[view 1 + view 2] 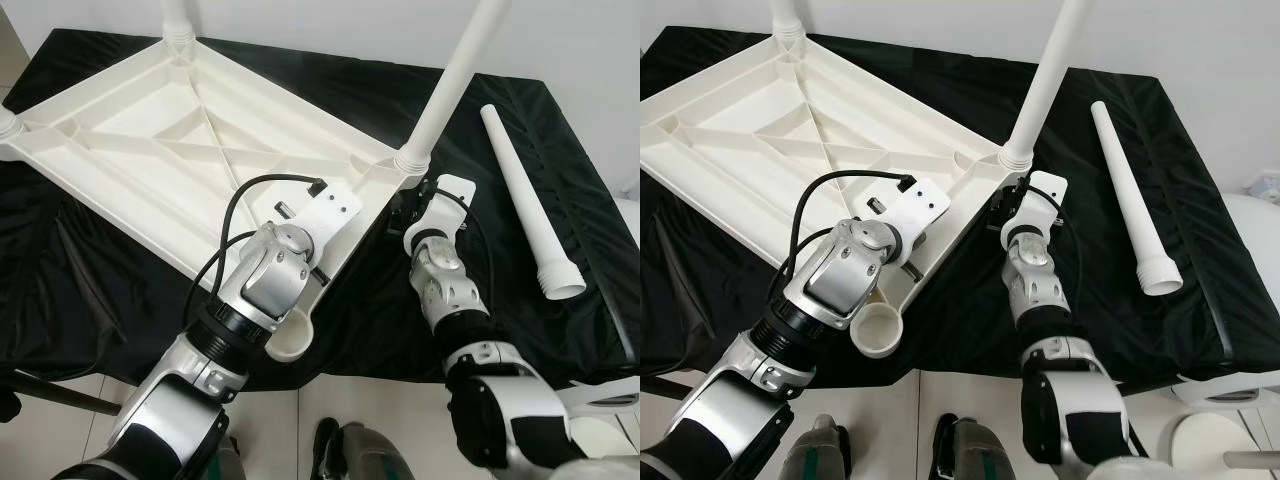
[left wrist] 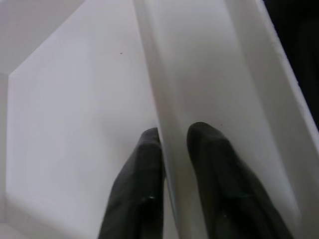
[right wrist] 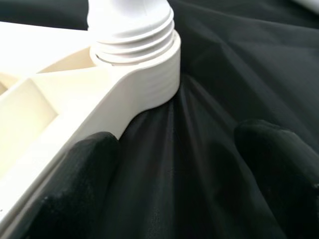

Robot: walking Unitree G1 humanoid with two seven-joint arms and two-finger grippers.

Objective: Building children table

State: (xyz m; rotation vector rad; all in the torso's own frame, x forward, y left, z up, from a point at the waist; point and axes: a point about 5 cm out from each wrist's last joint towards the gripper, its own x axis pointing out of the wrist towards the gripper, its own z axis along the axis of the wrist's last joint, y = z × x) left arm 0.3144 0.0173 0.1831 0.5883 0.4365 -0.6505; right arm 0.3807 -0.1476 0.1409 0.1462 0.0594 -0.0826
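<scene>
On the black cloth [image 1: 560, 130] the upturned tabletop [image 1: 150, 140] has three legs in; we judge the last leg is next. Left gripper [image 2: 172, 149] pinches a rib near the empty socket [image 1: 878, 328]; right gripper [image 3: 174, 164] gapes, holding nothing, by the fitted leg [image 1: 450, 80]. Loose leg [image 1: 525, 200] lies right of the tabletop, threaded end toward us, so fetch it and upend it.

tabletop [image 1: 150, 150]: white moulded plastic, smooth, slight sheen on the ribs;
loose leg [image 1: 530, 205]: same white plastic, ridged threads at the wide end;
cloth [image 1: 400, 320]: black fabric, matt, creased;
arm shells [image 1: 275, 270]: brushed silver metal look;
fingers [image 2: 134, 194]: matt black, rubbery
</scene>
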